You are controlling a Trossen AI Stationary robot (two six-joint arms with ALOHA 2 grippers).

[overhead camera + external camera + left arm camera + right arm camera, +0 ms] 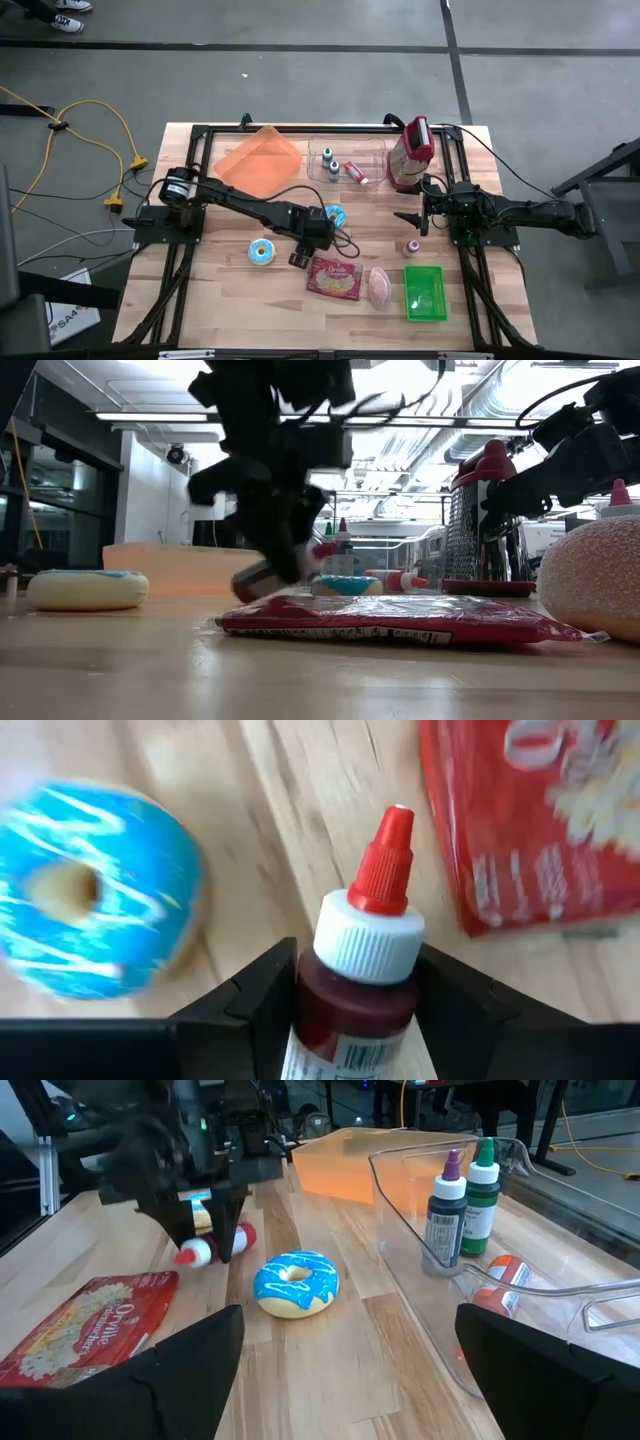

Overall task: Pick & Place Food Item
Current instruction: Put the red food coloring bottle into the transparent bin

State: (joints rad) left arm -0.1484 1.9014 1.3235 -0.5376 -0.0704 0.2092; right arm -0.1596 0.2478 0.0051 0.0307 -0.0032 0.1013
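A small bottle (362,955) with a red pointed cap, a white collar and dark red contents sits between the fingers of my left gripper (303,257), which is shut on it. It hangs low over the wood table between a blue-iced donut (262,251) and a red snack packet (335,277). In the right wrist view the bottle (213,1247) is near a second blue donut (295,1283). My right gripper (410,218) waits open at the table's right side, holding nothing. My left gripper pinches the bottle's dark body just below the white collar (350,1010) between its two fingers (262,995). The fingers come slanting down from above and lie across the bottle. The bottle lies tilted in the hold, with its red cap end (190,1256) pointing away and lower.
An orange tray (258,160) and a clear bin (372,150) with small bottles stand at the far side, a red-topped grater (410,153) beside them. A pink food item (381,286), a green tray (424,292) and a small pink bottle (411,246) are near the right front.
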